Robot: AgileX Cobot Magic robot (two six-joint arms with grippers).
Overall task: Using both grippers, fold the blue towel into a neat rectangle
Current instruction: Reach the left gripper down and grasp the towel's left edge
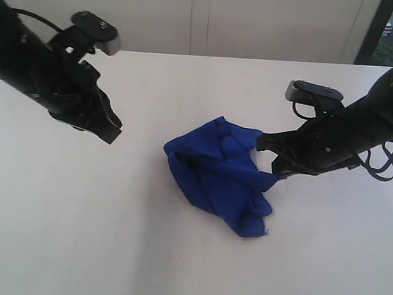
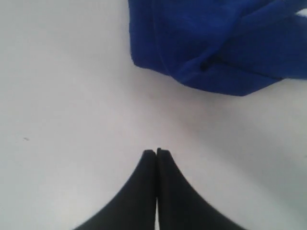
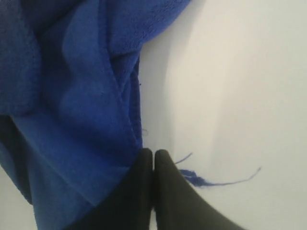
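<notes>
Royal-blue and fuzzy, the blue towel lies crumpled in a heap near the middle of the white table, its longer run slanting toward the near right in the exterior view. The right gripper is nearer: its tips sit at the heap's right edge, pressed together, with a loose thread just beside them. Whether cloth is pinched between them is hidden. The left gripper hangs closed and empty over bare table, well apart, with the towel to its right. No corner or hem is clearly readable.
</notes>
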